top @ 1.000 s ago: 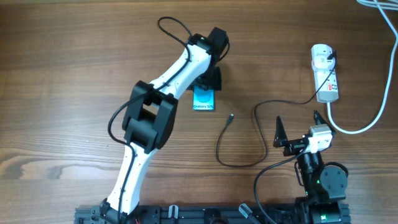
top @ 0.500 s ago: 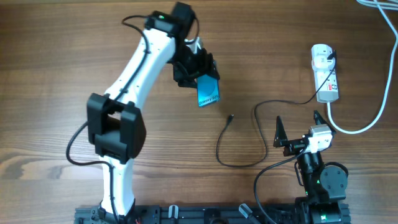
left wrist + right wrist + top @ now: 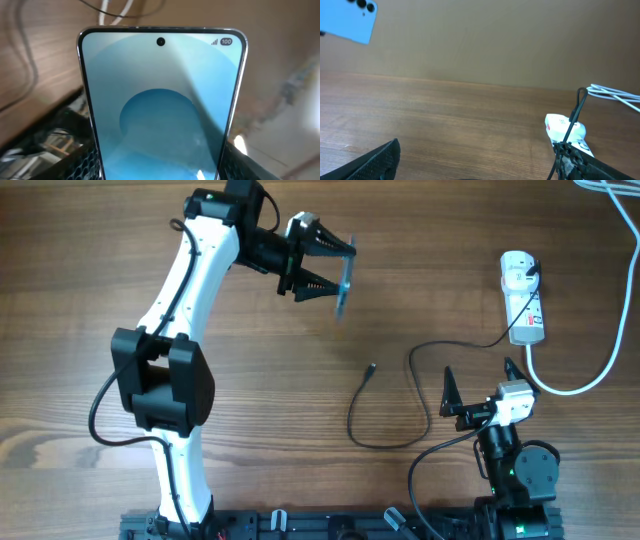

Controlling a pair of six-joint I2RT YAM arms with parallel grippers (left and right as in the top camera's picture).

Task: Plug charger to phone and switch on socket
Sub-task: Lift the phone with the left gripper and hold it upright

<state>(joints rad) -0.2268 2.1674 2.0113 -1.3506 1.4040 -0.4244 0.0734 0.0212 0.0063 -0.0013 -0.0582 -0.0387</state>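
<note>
My left gripper is shut on the phone and holds it lifted off the table, edge-on to the overhead camera. In the left wrist view the phone's blue screen fills the frame between my fingers. Its light blue back shows top left in the right wrist view. The charger cable lies looped on the table, its connector tip free near the centre. The socket, a white power strip, lies at the right; it also shows in the right wrist view. My right gripper is open and empty, held above the table at the right.
The thick white cord curves from the socket round the right side and off the top right. The charger plug sits in the socket's far end.
My left arm has lifted the phone off the table and swung it up and back, turning it from flat to edge-on. The right arm has not moved.
</note>
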